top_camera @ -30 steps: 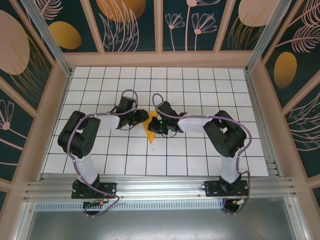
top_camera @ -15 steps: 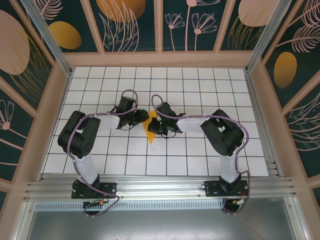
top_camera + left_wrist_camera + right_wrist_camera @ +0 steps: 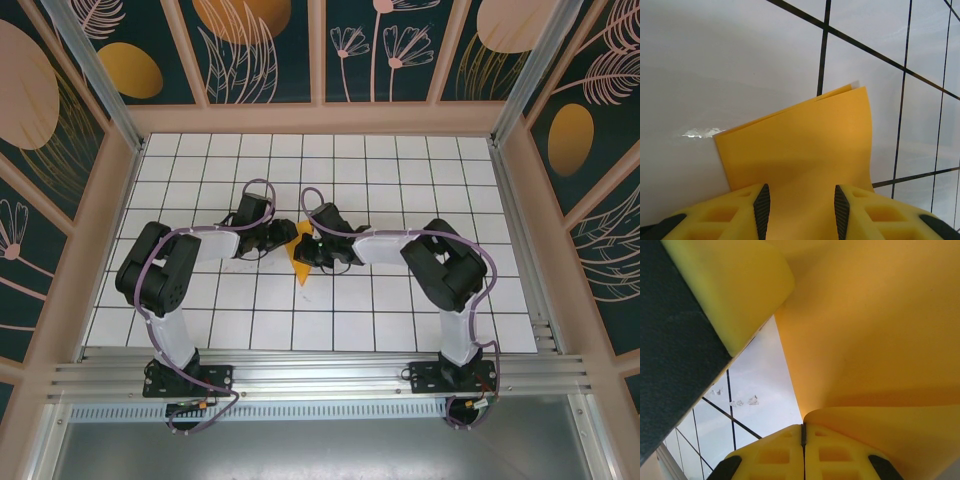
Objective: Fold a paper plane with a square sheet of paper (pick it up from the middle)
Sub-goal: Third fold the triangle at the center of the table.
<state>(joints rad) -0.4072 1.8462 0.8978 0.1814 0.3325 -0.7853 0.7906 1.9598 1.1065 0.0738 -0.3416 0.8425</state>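
Tiled table: arms elbows-out, wrists meeting at paper.

left end effector | paper between, on table | right end effector

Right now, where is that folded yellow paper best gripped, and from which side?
Probably the flat middle of the folded paper, edge-on from the side of the left gripper: its open fingers are over it, while the far corner's layers splay.
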